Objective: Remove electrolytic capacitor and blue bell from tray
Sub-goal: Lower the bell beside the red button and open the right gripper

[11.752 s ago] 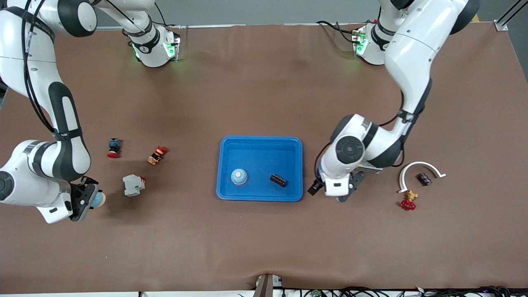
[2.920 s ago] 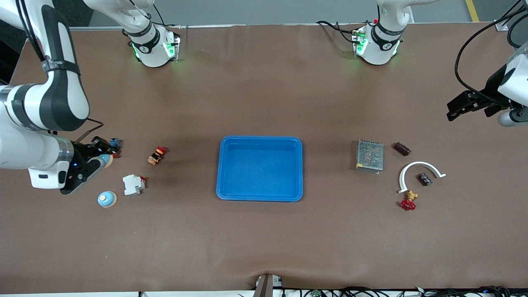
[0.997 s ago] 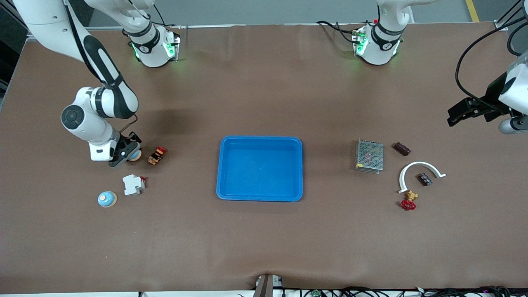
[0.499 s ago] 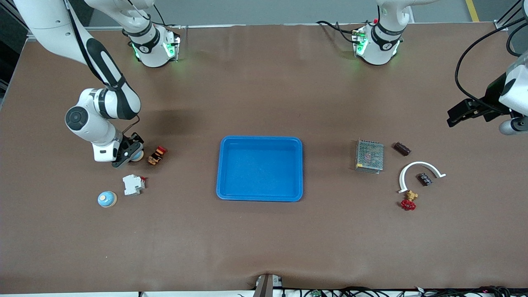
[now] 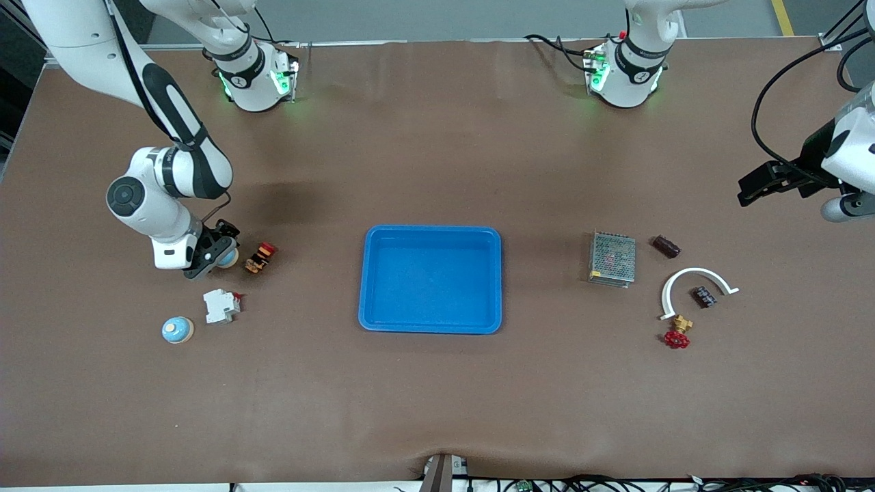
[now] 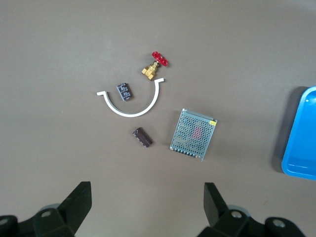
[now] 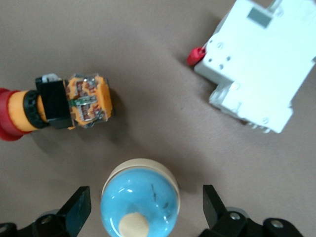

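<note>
A dark brown capacitor [image 5: 666,246] lies on the table toward the left arm's end; it also shows in the left wrist view [image 6: 142,138]. A blue bell [image 5: 227,258] sits between the fingers of my right gripper [image 5: 217,254], which is open around it [image 7: 139,200] with a gap on each side. A second blue bell [image 5: 178,330] stands nearer the front camera. The blue tray [image 5: 431,230] at mid-table is empty. My left gripper [image 5: 746,191] is open and empty, high over the left arm's end of the table [image 6: 146,210].
An orange and red push button [image 5: 260,256] [image 7: 64,106] and a white breaker [image 5: 221,305] [image 7: 259,64] lie close to the right gripper. A metal mesh box [image 5: 612,257], a white arc [image 5: 697,273], a black part [image 5: 703,296] and a red valve [image 5: 677,337] lie near the capacitor.
Since one second ago the right gripper has shifted slightly over the bell by the push button. The left gripper has edged slightly. Nothing on the table has moved.
</note>
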Controlling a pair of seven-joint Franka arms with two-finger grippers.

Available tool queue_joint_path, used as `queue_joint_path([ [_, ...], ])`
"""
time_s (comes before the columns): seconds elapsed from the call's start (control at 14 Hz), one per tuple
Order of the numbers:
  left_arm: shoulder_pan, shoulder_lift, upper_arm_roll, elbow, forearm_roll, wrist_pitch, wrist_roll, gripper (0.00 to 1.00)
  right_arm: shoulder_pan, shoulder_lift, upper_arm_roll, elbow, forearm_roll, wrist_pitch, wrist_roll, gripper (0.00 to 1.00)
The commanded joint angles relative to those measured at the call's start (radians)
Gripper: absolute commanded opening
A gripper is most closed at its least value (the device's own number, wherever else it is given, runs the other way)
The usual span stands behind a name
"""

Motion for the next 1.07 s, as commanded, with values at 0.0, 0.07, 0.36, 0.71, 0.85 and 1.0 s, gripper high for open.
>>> queue_joint_path([
  [0.0,-0.002,-0.018,-0.006,0.009,-0.009,-0.034,0.011,1.0,-0.007,-0.019,0.002,0.027,-0.012,-0.008,0.005,1.0],
  [0.07,-0.002,-0.018,-0.006,0.009,-0.013,-0.034,0.011,1.0,-0.005,-0.024,0.002,0.036,-0.012,-0.01,0.011,1.0],
  [0.36,-0.002,-0.023,-0.007,0.009,-0.016,-0.044,0.021,1.0,-0.019,-0.033,0.001,0.207,-0.001,-0.207,0.034,1.0],
  [0.71,0.001,-0.032,-0.03,0.008,-0.018,-0.042,0.021,1.0,0.0,-0.03,0.001,0.549,-0.015,-0.609,0.259,1.0],
  [0.85,-0.001,-0.03,-0.03,0.008,-0.018,-0.041,0.019,1.0,0.033,-0.03,0.001,0.676,-0.018,-0.759,0.348,1.0],
  [1.0,-0.001,-0.035,-0.03,0.005,-0.018,-0.041,0.002,1.0,0.073,-0.03,0.001,0.811,-0.059,-0.929,0.433,1.0],
])
